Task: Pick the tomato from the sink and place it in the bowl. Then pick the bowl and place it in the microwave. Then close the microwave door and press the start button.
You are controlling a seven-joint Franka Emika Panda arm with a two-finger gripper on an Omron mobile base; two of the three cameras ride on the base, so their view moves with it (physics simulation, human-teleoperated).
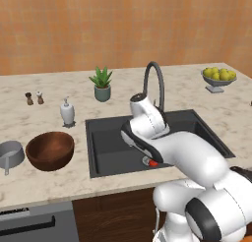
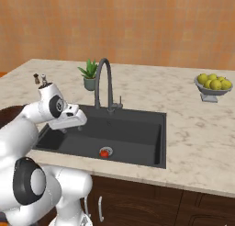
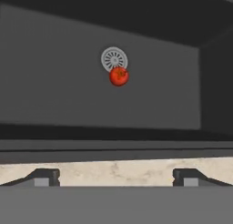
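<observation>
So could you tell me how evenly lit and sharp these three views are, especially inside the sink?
Left base view: flat, even light, slightly soft. Right base view: the tomato stays bright against the dark sink. Hand view: the basin is dim, the tomato is crisp, no glare.

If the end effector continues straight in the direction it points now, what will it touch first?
Probably the sink floor near the tomato; the open end effector aims into the basin, just below the tomato, though depth is unclear.
</observation>
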